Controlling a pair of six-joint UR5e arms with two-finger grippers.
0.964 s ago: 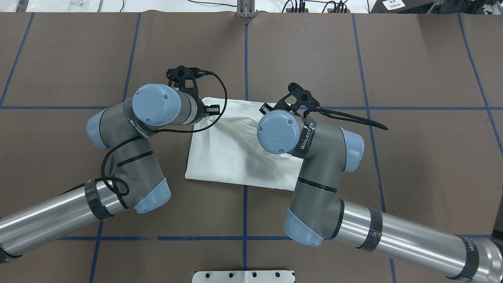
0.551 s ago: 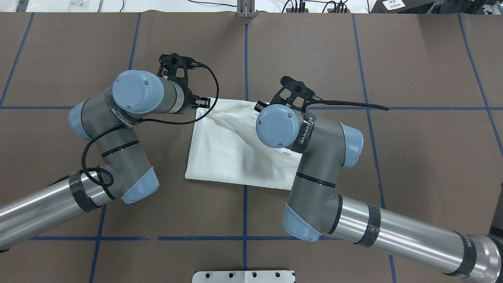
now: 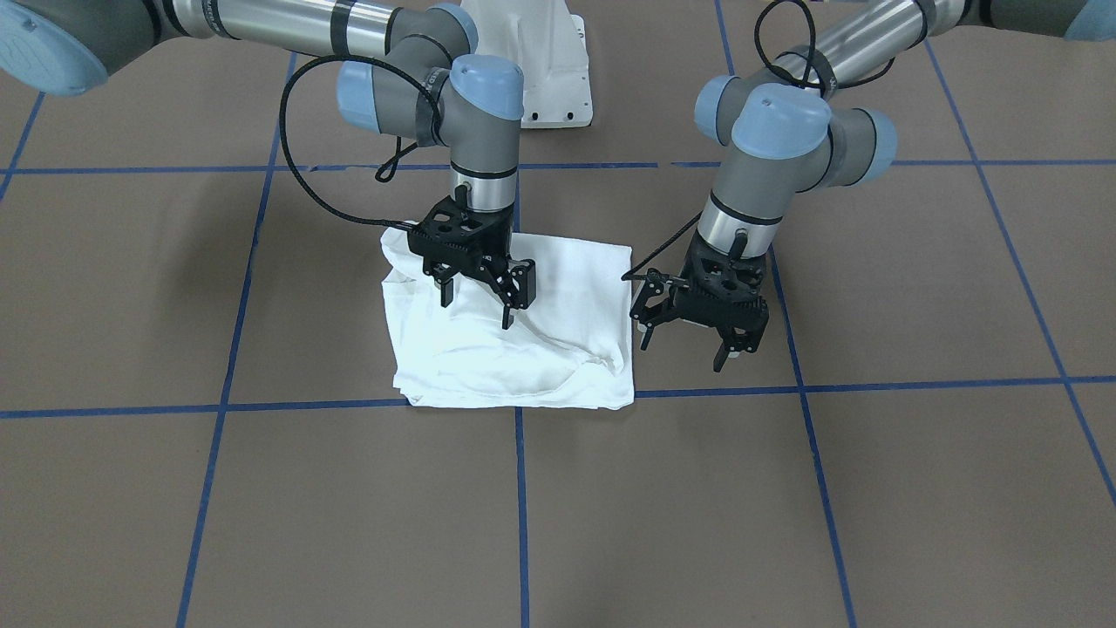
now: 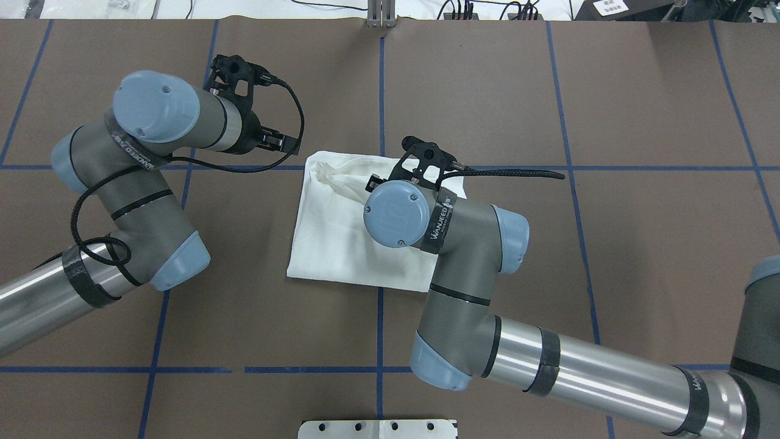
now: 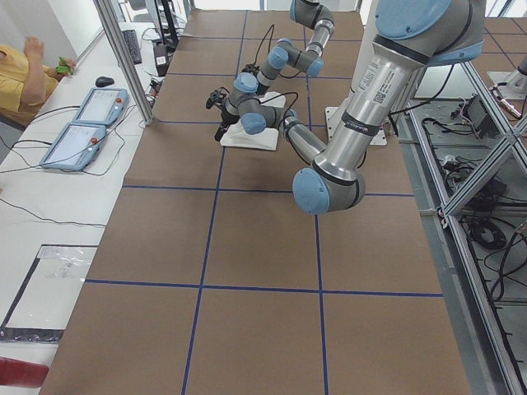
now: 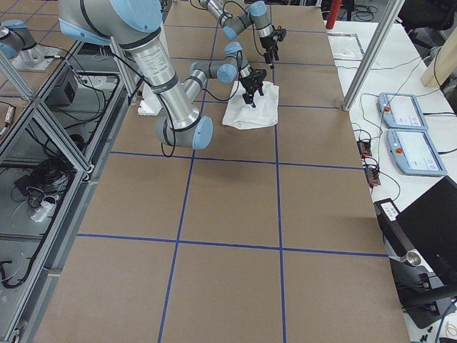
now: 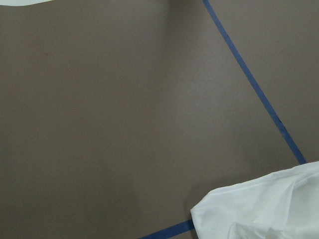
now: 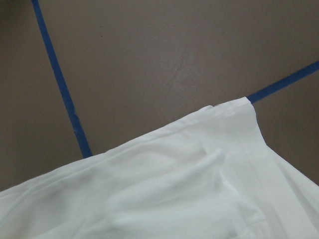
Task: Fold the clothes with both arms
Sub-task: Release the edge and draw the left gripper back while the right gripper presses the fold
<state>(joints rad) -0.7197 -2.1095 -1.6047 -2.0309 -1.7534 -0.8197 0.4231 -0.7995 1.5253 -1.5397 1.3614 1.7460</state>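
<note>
"Where was the shirt lying?"

"Flat on the brown tabletop, folded into a rough rectangle. The edge farthest from the robot ran along a blue tape line. The far corner on the robot's left was rumpled, and creases ran across the top layer."

"And the right pincer?"

"It pointed down over the shirt with its fingers spread apart and nothing between them. I couldn't tell whether the tips touched the cloth. The right wrist camera showed a folded edge of the shirt filling its lower half."

"What about the left pincer?"

"That one was also spread wide and empty. It hung above bare tabletop, just beside the shirt's edge on the robot's left and clear of the cloth. Its wrist camera caught only one white corner at the lower right."

"How did the arms sit?"

"The right arm reached in over the shirt, and from overhead its wrist hid part of the cloth. The left arm was bent back on its own side, off the shirt."
</note>
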